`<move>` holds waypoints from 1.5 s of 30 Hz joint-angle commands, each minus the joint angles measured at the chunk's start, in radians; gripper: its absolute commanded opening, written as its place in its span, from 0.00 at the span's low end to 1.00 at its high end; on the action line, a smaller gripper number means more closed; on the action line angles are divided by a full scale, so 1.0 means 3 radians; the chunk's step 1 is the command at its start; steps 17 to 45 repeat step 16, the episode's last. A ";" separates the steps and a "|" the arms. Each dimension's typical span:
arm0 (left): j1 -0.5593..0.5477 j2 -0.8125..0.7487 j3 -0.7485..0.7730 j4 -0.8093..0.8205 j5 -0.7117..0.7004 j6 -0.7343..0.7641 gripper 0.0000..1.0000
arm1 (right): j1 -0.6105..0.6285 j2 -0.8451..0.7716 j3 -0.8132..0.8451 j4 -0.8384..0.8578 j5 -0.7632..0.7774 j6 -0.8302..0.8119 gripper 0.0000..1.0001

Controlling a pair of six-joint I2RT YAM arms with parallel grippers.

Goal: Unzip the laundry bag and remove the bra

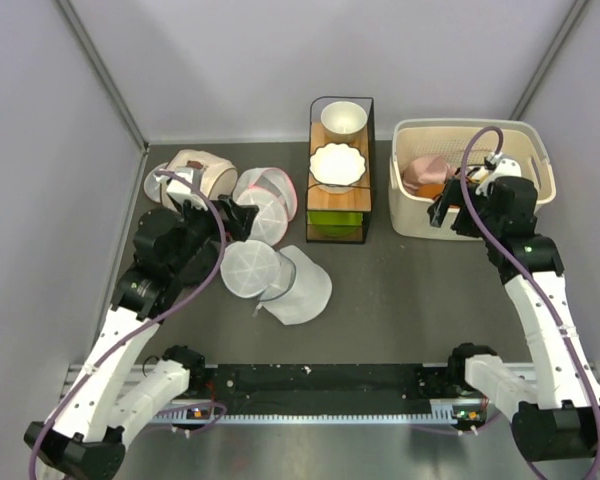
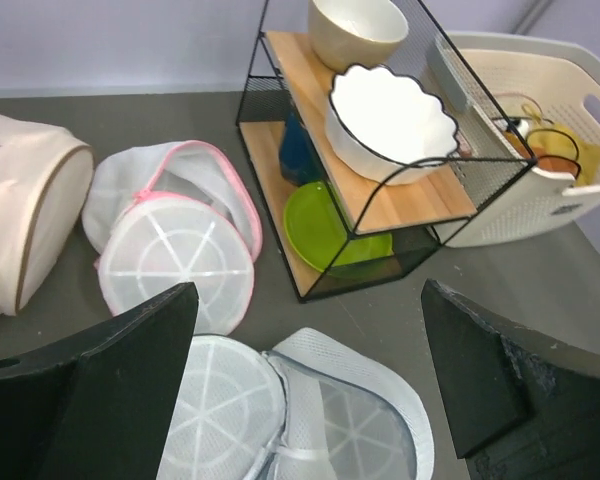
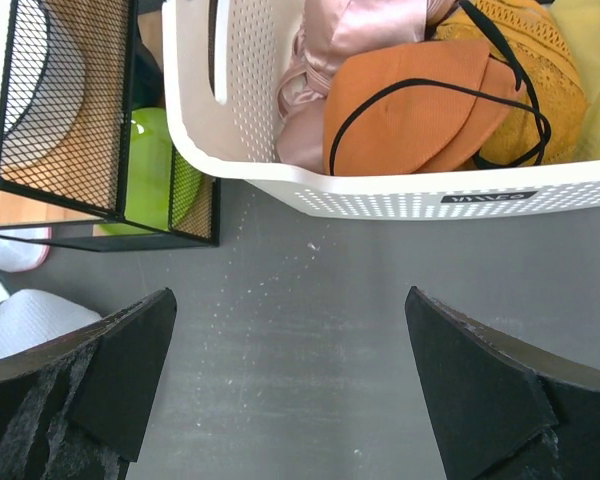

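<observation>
- Your left end effector (image 2: 308,335), fingers spread wide and empty, hangs near the laundry bag (image 1: 250,270), which lies on the surface (image 1: 400,300) with its lid (image 1: 306,288) open.
- Your right end effector (image 3: 292,350), fingers apart, faces the basket (image 3: 250,80) holding the bra (image 3: 410,110).

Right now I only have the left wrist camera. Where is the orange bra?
Observer: The bra lies in the white basket, seen clearly from the right wrist.
Operator: Is the right gripper holding it?
Observer: No. The right gripper is open and empty, above the table in front of the basket.
Operator: What else is in there?
Observer: A pale pink garment sits against the bra, hidden by the basket wall in your view.
</observation>
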 commanded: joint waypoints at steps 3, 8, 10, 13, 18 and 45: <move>0.0029 0.0061 -0.0117 0.0252 -0.0308 -0.0149 0.99 | -0.0001 0.0022 0.0013 -0.0044 0.0106 -0.0039 0.99; 0.0034 0.0137 -0.0123 0.0319 -0.0190 -0.0231 0.99 | 0.0004 0.0012 0.0018 -0.0069 0.0157 -0.0044 0.99; 0.0034 0.0143 -0.0123 0.0334 -0.0180 -0.0241 0.99 | 0.0004 0.0007 0.0013 -0.0069 0.0152 -0.0039 0.99; 0.0034 0.0178 -0.0123 0.0344 -0.0155 -0.0251 0.99 | 0.0004 0.0032 0.0003 -0.0074 0.0147 -0.0060 0.99; 0.0034 0.0209 -0.0123 0.0355 -0.0088 -0.0262 0.99 | -0.0001 0.0083 0.0013 -0.0110 0.0157 -0.0060 0.99; 0.0034 0.0209 -0.0123 0.0355 -0.0088 -0.0262 0.99 | -0.0001 0.0083 0.0013 -0.0110 0.0157 -0.0060 0.99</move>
